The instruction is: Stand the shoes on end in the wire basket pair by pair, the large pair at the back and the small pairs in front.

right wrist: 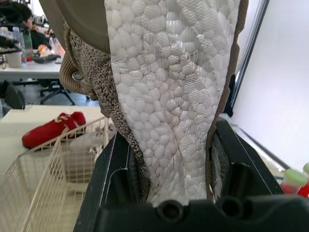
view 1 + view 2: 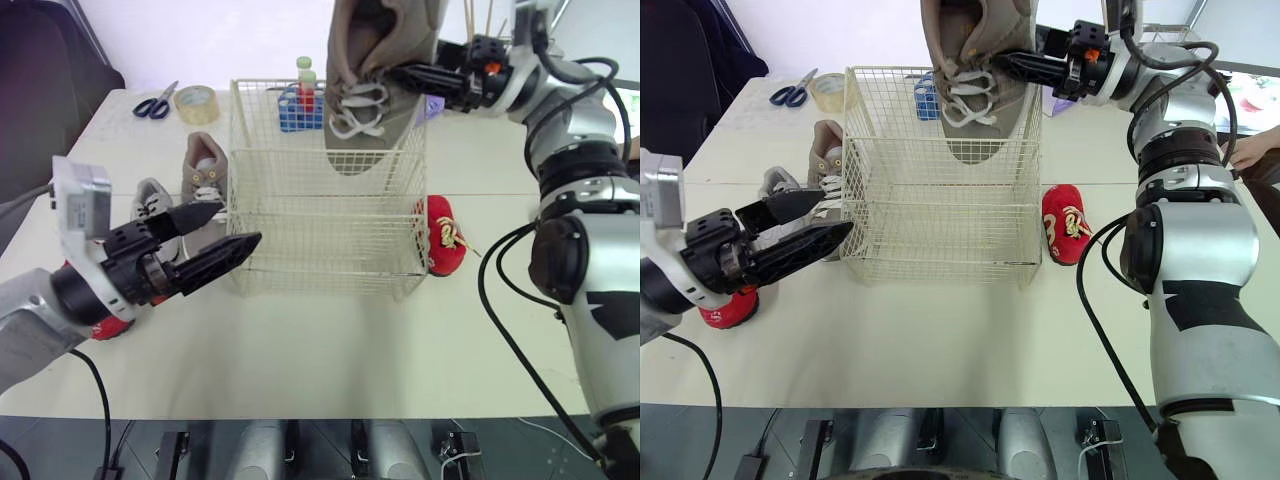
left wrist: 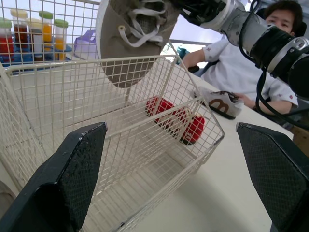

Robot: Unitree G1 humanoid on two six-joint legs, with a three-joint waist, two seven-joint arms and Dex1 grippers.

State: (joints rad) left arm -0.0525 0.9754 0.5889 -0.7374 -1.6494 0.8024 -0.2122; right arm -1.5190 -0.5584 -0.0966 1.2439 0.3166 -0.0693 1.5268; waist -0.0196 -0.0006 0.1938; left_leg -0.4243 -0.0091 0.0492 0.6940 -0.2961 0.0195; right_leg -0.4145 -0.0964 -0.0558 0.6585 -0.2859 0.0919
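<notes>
The right jaws were clamped on a large tan shoe (image 2: 372,95), gripping it across the sole. The shoe hung toe-down with its white laces facing the robot. Its toe dipped just below the rim at the back of the wire basket (image 2: 330,250), which sat directly beneath these jaws on the pale surface (image 2: 330,350). The rest of the shoe rose above the rim. A small red shoe (image 2: 446,236) lay lower still, just outside the basket's wall on the right jaws' side.

The left jaws were spread wide and held nothing, just beside the basket's near corner. Just beyond them, a second tan shoe (image 2: 205,165) and a small grey shoe (image 2: 150,205) rested beside the basket. Another red shoe (image 2: 110,328) lay beneath the left arm. Well beyond the left jaws were scissors (image 2: 153,104) and a tape roll (image 2: 196,103).
</notes>
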